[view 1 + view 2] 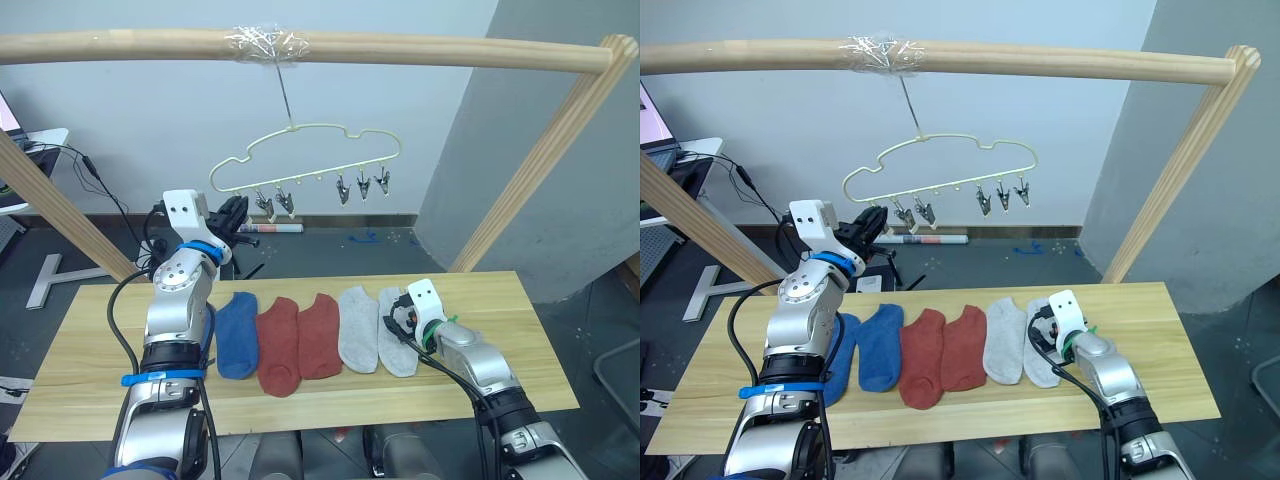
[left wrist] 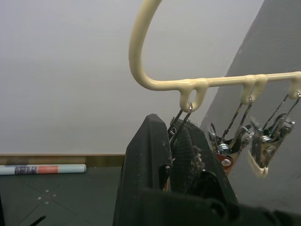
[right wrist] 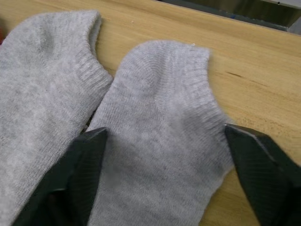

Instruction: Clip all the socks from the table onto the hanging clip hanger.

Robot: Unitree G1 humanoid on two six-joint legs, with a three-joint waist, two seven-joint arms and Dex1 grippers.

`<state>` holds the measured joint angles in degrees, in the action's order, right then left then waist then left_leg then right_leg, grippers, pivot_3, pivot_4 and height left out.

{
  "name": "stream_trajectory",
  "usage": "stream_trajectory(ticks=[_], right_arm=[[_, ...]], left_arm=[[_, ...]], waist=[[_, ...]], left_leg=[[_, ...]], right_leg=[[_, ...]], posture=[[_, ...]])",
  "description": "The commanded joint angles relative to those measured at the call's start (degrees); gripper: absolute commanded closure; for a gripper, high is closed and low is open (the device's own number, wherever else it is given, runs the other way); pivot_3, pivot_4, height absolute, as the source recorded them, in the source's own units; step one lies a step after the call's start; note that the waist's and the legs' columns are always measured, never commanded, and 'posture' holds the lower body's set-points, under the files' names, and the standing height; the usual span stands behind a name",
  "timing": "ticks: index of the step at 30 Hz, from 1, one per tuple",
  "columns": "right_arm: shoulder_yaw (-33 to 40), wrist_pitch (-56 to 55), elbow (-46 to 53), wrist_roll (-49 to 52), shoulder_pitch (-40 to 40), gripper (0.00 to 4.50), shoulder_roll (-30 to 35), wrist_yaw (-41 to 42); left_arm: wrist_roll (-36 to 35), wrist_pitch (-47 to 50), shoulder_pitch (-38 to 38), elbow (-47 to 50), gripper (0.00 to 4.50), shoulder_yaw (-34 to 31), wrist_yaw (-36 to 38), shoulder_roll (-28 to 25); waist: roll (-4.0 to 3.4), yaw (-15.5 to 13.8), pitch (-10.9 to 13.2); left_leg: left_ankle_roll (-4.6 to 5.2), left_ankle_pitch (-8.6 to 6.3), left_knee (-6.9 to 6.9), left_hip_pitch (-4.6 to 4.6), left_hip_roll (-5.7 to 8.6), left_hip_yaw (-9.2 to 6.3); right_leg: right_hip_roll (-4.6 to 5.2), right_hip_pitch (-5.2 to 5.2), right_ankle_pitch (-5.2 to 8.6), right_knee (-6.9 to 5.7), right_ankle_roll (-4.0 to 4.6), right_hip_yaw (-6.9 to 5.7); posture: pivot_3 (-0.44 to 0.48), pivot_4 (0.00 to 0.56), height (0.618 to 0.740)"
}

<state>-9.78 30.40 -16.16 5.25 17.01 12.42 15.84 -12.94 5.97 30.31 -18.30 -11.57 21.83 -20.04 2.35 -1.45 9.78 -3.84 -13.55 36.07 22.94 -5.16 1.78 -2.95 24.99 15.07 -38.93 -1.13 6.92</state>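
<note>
L gripper (image 2: pixel 181 155): squeezing leftmost clip (image 2: pixel 181 123) on clip hanger (image 1: pixel 300 160).
R gripper (image 3: pixel 164 155): spread wide, straddling rightmost grey sock (image 3: pixel 160 141).
Socks (image 1: pixel 300 340): lying in row on table (image 1: pixel 500 300).

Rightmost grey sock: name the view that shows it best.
Right wrist view: the rightmost grey sock lies close up between the open right pincer fingers. Both eye views show it small and partly hidden on the table.

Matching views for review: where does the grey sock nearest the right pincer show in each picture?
Left eye view: grey sock, last in the row, under the right pincer.
Right eye view: same end of the row.
Left wrist view: not in it.
Right wrist view: between the open fingers.
Shared landmark: the neighbouring grey sock.
</note>
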Motion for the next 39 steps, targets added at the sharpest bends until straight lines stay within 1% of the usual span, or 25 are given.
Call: stream_trajectory(ticks=[1, 4, 6, 8, 9, 13, 14, 16, 17, 18, 19, 20, 22, 24, 27, 30, 34, 39], right_arm=[[-0.95, -0.75, -0.21, -1.27, -0.79, 1.60, 0.11, 1.56], [-3.51, -3.30, 0.15, -4.11, -1.46, 2.71, 2.03, 3.08], [-5.03, -4.79, 1.26, -5.64, -2.93, 3.39, 4.23, 4.98], [-5.87, -6.04, 3.63, -6.29, -4.59, 4.17, 6.65, 7.52], [-5.96, -6.36, 4.25, -6.39, -4.99, 4.46, 7.20, 8.14], [-8.00, -8.61, 10.49, -9.68, -5.96, 4.46, 12.01, 11.25], [-7.45, -7.64, 14.82, -8.36, -5.95, 4.46, 12.93, 13.26], [-6.54, -3.59, 24.23, -3.44, -4.82, 4.46, 14.02, 18.81], [-6.13, 1.39, 28.50, -0.20, -3.06, 4.46, 13.59, 21.03], [-6.58, 5.17, 30.91, 1.73, -1.16, 4.46, 12.93, 22.56], [-6.93, 7.89, 32.33, 2.83, 0.12, 4.46, 12.51, 23.29], [-6.69, 11.17, 33.21, 4.89, 1.67, 4.46, 10.50, 23.11], [-5.73, 15.95, 33.30, 8.54, 4.18, 4.46, 5.54, 21.70], [-5.20, 18.84, 33.29, 10.58, 5.63, 4.46, 2.66, 21.11], [-4.74, 22.36, 30.26, 14.24, 9.03, 4.46, -4.38, 20.01], [-5.34, 22.96, 26.10, 14.93, 12.46, 4.46, -8.79, 19.13], [-6.37, 21.64, 22.58, 13.96, 15.38, 4.46, -10.04, 18.61], [-3.32, 21.93, 21.06, 16.07, 18.66, 4.46, -12.37, 17.63]], left_arm=[[0.09, -0.08, -0.18, 2.22, 4.41, -0.12, -0.15, -0.65], [0.06, 0.01, -0.33, 2.20, 4.41, -0.17, -0.14, -0.65], [-0.16, 0.59, -0.54, 2.26, 4.41, -0.32, -0.14, -0.71], [-0.69, 1.68, -0.93, 2.54, 4.41, -0.28, 0.72, -1.00], [-0.81, 2.00, -1.07, 2.72, 4.41, -0.24, 0.94, -1.04], [-2.32, 4.10, -2.03, 4.09, 4.41, -0.82, 1.77, -1.11], [-4.95, 7.48, -2.21, 4.85, 4.41, -1.81, 2.62, -0.99], [-12.62, 17.90, -1.95, 5.74, 4.41, -4.95, 4.13, -1.12], [-18.10, 25.24, -1.22, 5.31, 4.41, -7.86, 4.14, -1.40], [-21.63, 30.38, -0.90, 4.88, 4.41, -9.65, 4.58, -2.03], [-23.78, 33.66, -0.72, 4.73, 4.41, -10.74, 4.73, -2.52], [-25.72, 36.21, -0.84, 5.02, 4.41, -11.81, 4.47, -2.79], [-30.10, 41.17, -0.96, 6.20, 4.41, -14.28, 2.78, -2.47], [-32.96, 44.51, -1.13, 7.68, 4.41, -15.53, 1.83, -2.26], [-39.84, 50.53, -0.87, 10.61, 4.41, -18.51, -1.22, -0.90], [-44.31, 53.28, -0.41, 12.54, 4.41, -20.56, -4.52, 0.41], [-46.90, 55.22, -1.53, 15.55, 4.41, -19.76, -6.11, 0.98], [-49.98, 56.50, -3.88, 18.90, 4.41, -19.22, -8.41, 2.23]], waist=[[0.00, 0.00, 0.00], [0.00, -0.01, 0.00], [0.00, -0.04, 0.00], [0.00, -0.08, 0.00], [0.00, -0.10, 0.00], [-0.02, -0.06, 0.02], [-0.04, -0.07, 0.04], [-0.06, 0.07, 0.08], [-0.07, 0.21, 0.08], [-0.07, 0.37, 0.08], [-0.06, 0.51, 0.08], [-0.07, 0.49, 0.08], [-0.05, 0.33, 0.05], [-0.06, -0.07, 0.05], [-0.05, -0.31, 0.05], [-0.05, -0.39, 0.05], [-0.04, -1.11, 0.05], [-0.04, -1.84, 0.06]], left_leg=[[0.00, 0.00, 0.00, 0.00, 0.00, 0.00], [0.00, 0.00, 0.00, 0.00, 0.00, 0.00], [0.00, 0.00, 0.00, 0.00, 0.00, 0.00], [0.00, 0.00, -0.01, 0.00, 0.01, -0.01], [0.00, 0.00, -0.01, 0.00, 0.02, -0.01], [0.00, 0.00, 0.00, -0.02, 0.03, 0.00], [0.00, 0.00, 0.01, -0.02, 0.04, -0.01], [0.00, 0.00, 0.01, -0.03, 0.04, -0.02], [0.00, 0.00, 0.01, -0.03, 0.03, -0.02], [0.00, 0.00, 0.00, -0.07, 0.03, -0.06], [0.00, 0.00, 0.01, -0.10, -0.01, -0.14], [0.01, 0.00, 0.00, -0.13, -0.02, -0.25], [0.01, 0.01, -0.01, -0.20, -0.03, -0.44], [0.01, 0.01, -0.01, -0.15, -0.05, -0.53], [0.00, 0.01, 0.02, 0.00, -0.04, -0.43], [-0.01, 0.01, 0.02, 0.02, 0.01, -0.36], [-0.01, 0.01, 0.01, 0.03, 0.01, -0.44], [-0.02, 0.00, 0.00, 0.11, 0.02, -0.42]], right_leg=[[0.00, 0.00, 0.00, -0.01, 0.00, 0.00], [0.00, 0.00, 0.00, -0.01, 0.00, 0.00], [0.00, 0.00, 0.00, -0.01, 0.00, 0.00], [0.00, -0.01, 0.01, 0.00, 0.00, -0.01], [0.01, -0.01, 0.01, 0.00, -0.01, 0.01], [0.01, -0.02, 0.01, -0.01, -0.01, 0.03], [0.01, -0.01, 0.01, -0.02, -0.01, 0.03], [0.01, 0.00, 0.01, -0.05, -0.01, 0.02], [-0.01, 0.02, 0.00, -0.08, -0.01, 0.03], [-0.04, 0.01, 0.00, -0.11, -0.02, 0.03], [-0.12, -0.01, 0.00, -0.13, -0.02, 0.02], [-0.18, -0.01, -0.01, -0.16, -0.01, -0.02], [-0.23, -0.12, 0.00, -0.16, 0.00, -0.15], [-0.23, -0.15, 0.03, -0.13, 0.06, -0.25], [-0.09, -0.12, 0.06, -0.06, 0.10, -0.29], [-0.02, -0.07, 0.05, -0.06, 0.10, -0.24], [-0.02, -0.06, 0.05, -0.06, 0.11, -0.33], [-0.01, 0.03, 0.03, -0.04, 0.16, -0.30]], posture=[[0.178, 0.192, 0.740], [0.180, 0.193, 0.740], [0.183, 0.191, 0.740], [0.190, 0.190, 0.740], [0.197, 0.189, 0.740], [0.203, 0.188, 0.740], [0.215, 0.185, 0.740], [0.222, 0.183, 0.740], [0.228, 0.181, 0.740], [0.228, 0.181, 0.740], [0.228, 0.181, 0.740], [0.235, 0.173, 0.740], [0.237, 0.171, 0.740], [0.240, 0.169, 0.740], [0.259, 0.164, 0.740], [0.270, 0.163, 0.740], [0.281, 0.164, 0.740], [0.286, 0.171, 0.740]])
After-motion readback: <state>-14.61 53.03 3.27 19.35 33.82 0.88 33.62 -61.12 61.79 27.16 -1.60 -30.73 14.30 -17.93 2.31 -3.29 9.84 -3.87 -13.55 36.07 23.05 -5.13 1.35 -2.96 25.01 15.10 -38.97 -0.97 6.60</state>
